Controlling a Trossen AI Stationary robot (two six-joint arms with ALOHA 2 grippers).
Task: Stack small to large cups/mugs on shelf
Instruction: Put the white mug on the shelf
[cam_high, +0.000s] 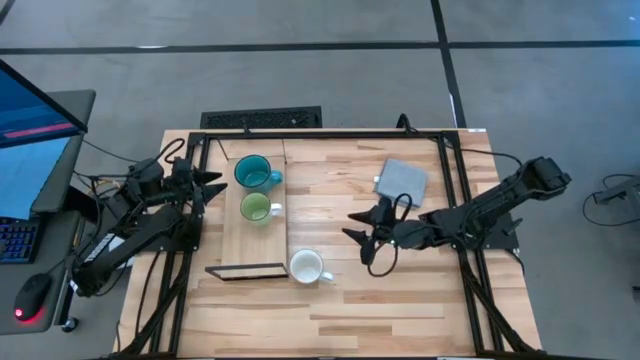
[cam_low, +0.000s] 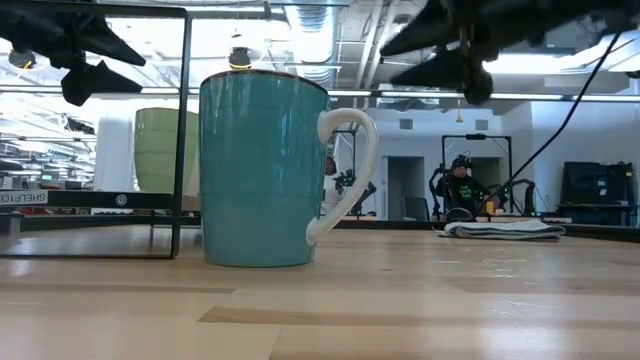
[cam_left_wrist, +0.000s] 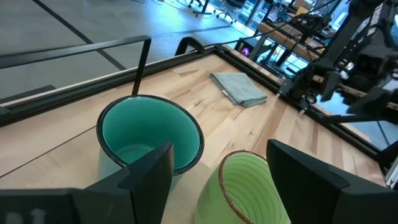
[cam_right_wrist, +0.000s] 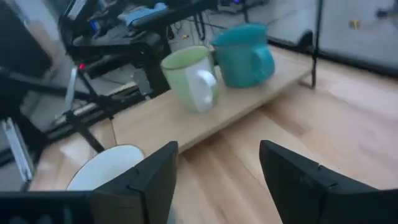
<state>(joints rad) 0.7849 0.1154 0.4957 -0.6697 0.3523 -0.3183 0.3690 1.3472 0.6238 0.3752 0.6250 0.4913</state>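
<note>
1. The teal mug (cam_high: 252, 172) and light green mug (cam_high: 256, 208) are standing on the shelf (cam_high: 240, 245), just beside each other.
2. The white mug (cam_high: 306, 266) is sitting on the surface (cam_high: 400, 300) just beside the shelf's black-framed end.
3. The right gripper (cam_high: 358, 226) is hovering near the white mug, fingers apart, holding nothing.
4. The left gripper (cam_high: 212, 186) is hanging beside the shelf, fingers apart.
5. A label starting with "SHELF" (cam_low: 22, 198) is showing on the shelf's black frame.

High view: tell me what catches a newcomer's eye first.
The teal mug and the light green mug stand in a row on the shelf. The white mug sits off its end on the tabletop. The right gripper hangs open beside the white mug; the left gripper is open by the shelf.
</note>
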